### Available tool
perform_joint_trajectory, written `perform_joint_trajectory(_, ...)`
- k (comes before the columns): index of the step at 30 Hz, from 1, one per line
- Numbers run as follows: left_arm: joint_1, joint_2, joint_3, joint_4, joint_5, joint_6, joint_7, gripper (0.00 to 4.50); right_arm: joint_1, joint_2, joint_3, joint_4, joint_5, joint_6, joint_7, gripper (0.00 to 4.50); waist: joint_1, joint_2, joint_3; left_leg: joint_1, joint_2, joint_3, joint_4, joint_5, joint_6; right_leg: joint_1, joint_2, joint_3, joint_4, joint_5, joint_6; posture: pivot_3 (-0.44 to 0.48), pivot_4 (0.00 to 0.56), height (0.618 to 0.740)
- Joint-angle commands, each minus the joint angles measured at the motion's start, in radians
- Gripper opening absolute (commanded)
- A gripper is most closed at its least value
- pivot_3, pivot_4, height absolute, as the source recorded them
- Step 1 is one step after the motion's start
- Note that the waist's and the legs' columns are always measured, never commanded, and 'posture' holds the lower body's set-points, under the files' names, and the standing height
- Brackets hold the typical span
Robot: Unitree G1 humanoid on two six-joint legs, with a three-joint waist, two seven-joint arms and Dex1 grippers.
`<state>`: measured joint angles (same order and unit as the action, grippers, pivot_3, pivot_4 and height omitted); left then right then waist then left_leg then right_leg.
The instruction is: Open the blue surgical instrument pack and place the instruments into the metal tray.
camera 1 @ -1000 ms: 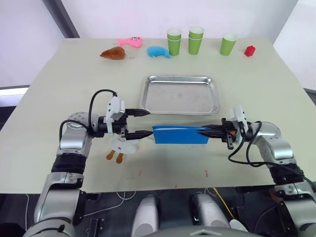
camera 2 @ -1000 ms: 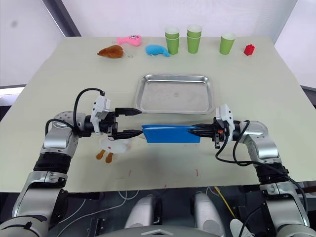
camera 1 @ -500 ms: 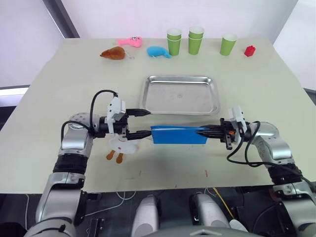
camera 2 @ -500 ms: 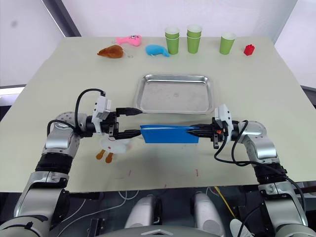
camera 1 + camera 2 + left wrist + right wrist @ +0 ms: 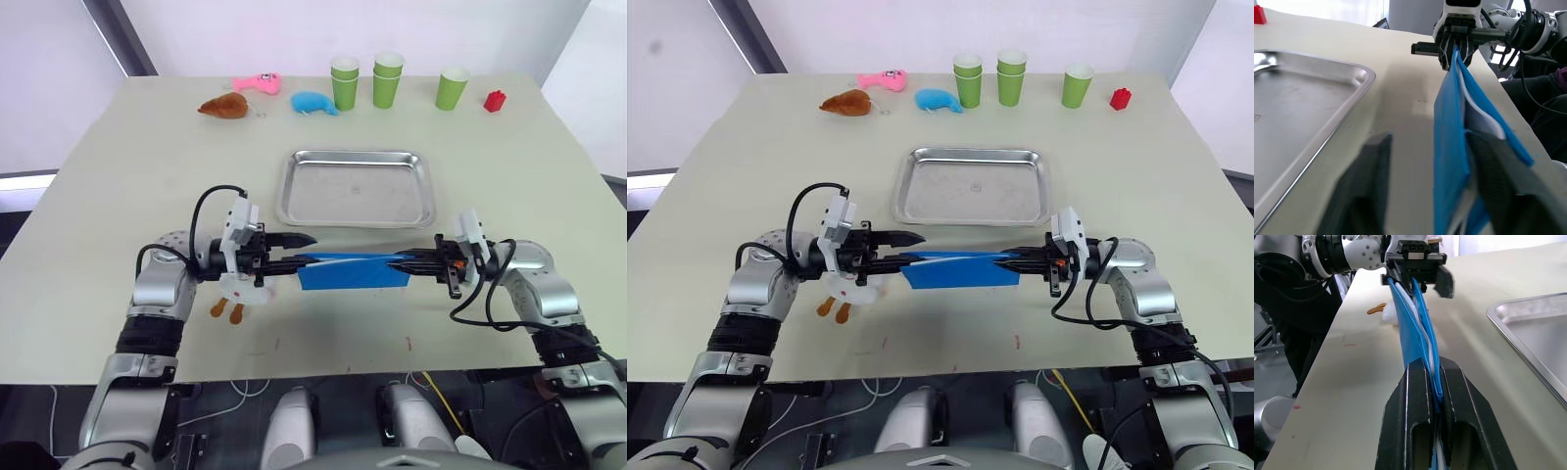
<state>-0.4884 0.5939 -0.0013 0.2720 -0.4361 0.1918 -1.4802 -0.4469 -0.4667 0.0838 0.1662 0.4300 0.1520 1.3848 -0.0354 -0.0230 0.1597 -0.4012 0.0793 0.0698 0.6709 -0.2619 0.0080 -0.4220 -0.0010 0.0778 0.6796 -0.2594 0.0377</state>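
**Blue pack held on edge between both end effectors**

Just in front of the metal tray, the blue surgical instrument pack is held above the tabletop, stood on its long edge and stretched between the two arms. The right end effector is clamped on the pack's right end, its two black fingers pressed flat against both blue faces. The left end effector is spread: one finger lies between the pack's two blue layers, while the other finger stands apart on the tray side, with bare tabletop between it and the blue fabric. A pale lining is seen between the two blue layers in the wrist views, so the pack appears slightly parted along its upper edge, though how far cannot be told. The tray is seen empty and shiny.

A small white toy with orange feet lies beneath the left wrist. Along the far edge are set a brown plush toy, a pink toy, a blue whale-shaped toy, green paper cups and a red block.
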Motion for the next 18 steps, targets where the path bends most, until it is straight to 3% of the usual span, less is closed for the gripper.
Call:
perform_joint_trajectory(1,-0.004,0.024,0.013,-0.002,-0.008,-0.005,-0.012,0.65,-0.004,-0.004,-0.011,-0.018,0.014,-0.009,0.001,0.0,0.0,0.0,0.0,0.0,0.0,0.0,0.0,0.0,0.0,0.0,0.0,0.0,0.0,0.0,0.0,0.0,0.15,0.739)
perform_joint_trajectory(2,-0.003,0.027,0.012,0.0,-0.006,-0.006,-0.015,0.19,-0.003,-0.005,-0.012,-0.017,0.014,-0.011,0.001,0.0,0.0,0.0,0.0,0.0,0.0,0.0,0.0,0.0,0.0,0.0,0.0,0.0,0.0,0.0,0.0,0.0,0.15,0.739)
perform_joint_trajectory(3,-0.002,0.031,0.01,0.003,-0.003,-0.007,-0.018,0.06,-0.002,-0.005,-0.012,-0.016,0.013,-0.012,0.0,0.0,0.0,0.0,0.0,0.0,0.0,0.0,0.0,0.0,0.0,0.0,0.0,0.0,0.0,0.0,0.0,0.0,0.15,0.739)
perform_joint_trajectory(16,-0.027,0.016,-0.009,0.067,0.028,-0.045,-0.012,0.06,0.018,-0.029,-0.033,-0.056,0.049,0.07,-0.01,0.0,0.001,0.0,0.0,0.0,0.0,0.0,0.0,0.0,0.0,0.0,0.0,0.0,0.0,0.0,0.0,0.0,0.15,0.739)
perform_joint_trajectory(18,-0.039,0.007,-0.02,0.089,0.038,-0.053,-0.013,0.0,0.02,-0.035,-0.041,-0.068,0.057,0.084,-0.014,0.75,0.001,0.0,0.0,0.0,0.0,0.0,0.0,0.0,0.0,0.0,0.0,0.0,0.0,0.0,0.0,0.0,0.15,0.739)
